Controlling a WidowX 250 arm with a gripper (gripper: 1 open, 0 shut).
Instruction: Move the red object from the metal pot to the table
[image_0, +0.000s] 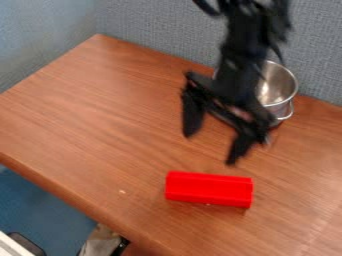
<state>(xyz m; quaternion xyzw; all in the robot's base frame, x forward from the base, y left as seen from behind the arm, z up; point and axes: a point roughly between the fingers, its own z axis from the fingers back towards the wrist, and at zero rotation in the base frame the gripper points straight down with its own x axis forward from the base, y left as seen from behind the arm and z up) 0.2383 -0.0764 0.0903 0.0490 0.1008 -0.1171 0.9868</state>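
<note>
The red object (210, 190) lies flat on the table (80, 110) near its front edge, lengthwise left to right. My gripper (215, 138) hangs open just above and behind it, its two dark fingers spread wide and pointing down, with nothing between them. The metal pot (277, 88) stands at the back right, partly hidden behind my arm; what shows of its inside holds nothing.
A blue-grey wall runs behind the table. The table's rounded front edge passes close below the red object, and floor clutter shows beyond it at the bottom left.
</note>
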